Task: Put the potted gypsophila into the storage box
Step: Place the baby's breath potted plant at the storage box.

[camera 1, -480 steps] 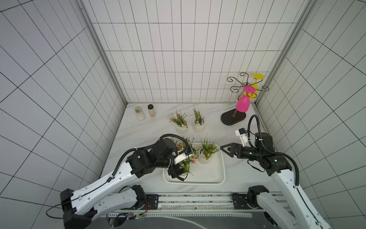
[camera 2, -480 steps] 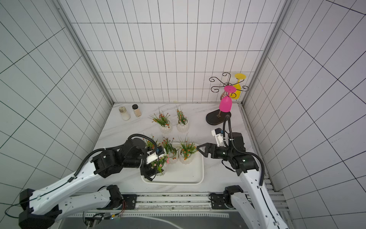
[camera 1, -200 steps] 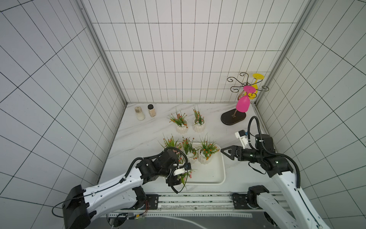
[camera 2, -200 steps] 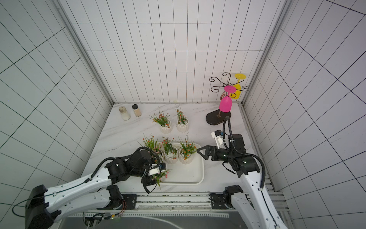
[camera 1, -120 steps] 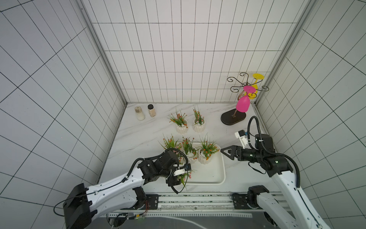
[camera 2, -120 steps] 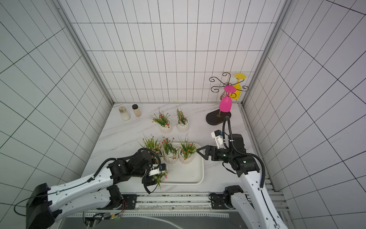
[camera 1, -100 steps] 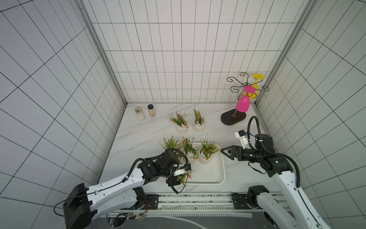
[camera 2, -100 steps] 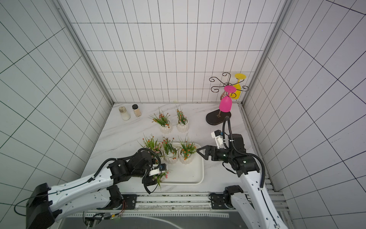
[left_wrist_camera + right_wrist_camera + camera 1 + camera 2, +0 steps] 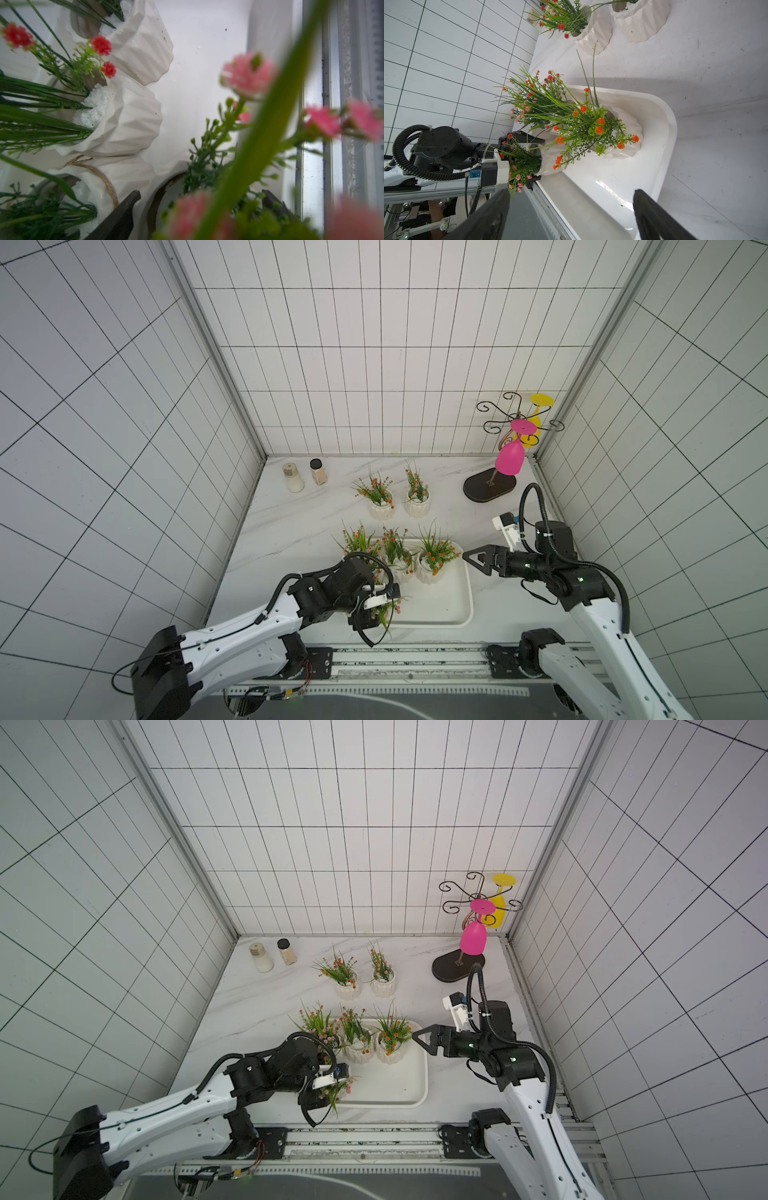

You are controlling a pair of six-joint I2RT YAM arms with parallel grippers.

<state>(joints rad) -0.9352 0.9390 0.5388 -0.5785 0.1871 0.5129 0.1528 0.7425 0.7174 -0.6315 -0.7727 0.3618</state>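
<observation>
Potted gypsophila: six pots in all, four at the storage box (image 9: 436,608), two outside it.

On the table (image 9: 291,526): back pair (image 9: 381,509) upright near the rear wall, well apart from the box, not yet dealt with.

In the box: near half bare. Along the far rim, row of three (image 9: 428,572), upright and close together. Leftmost of these half under the left arm; cannot tell whether inside the rim or just outside.

At the near left corner of the box: held pot (image 9: 554,160), about upright, stems rising between the fingers and out past the gripper. Pinched across its ribbed wall by the left gripper (image 9: 541,160), one finger on each side. Beside the far right corner of the box: right gripper (image 9: 471,559), spread wide, empty, hovering.

Step in hand, by judgement: set-down. Keep upright. Keep clear of the row. Seat the base flat on bare floor inside the rim. Release only once settled, then back straight out to avoid dragging stems.

Hard to read: base of the held pot and any contact with the box floor, hidden under the arm in both top views. Left wrist view shows the row's pots clearly at left, blurred pink flowers (image 9: 247,72) at right, with only one dark finger (image 9: 116,216) plain.
</observation>
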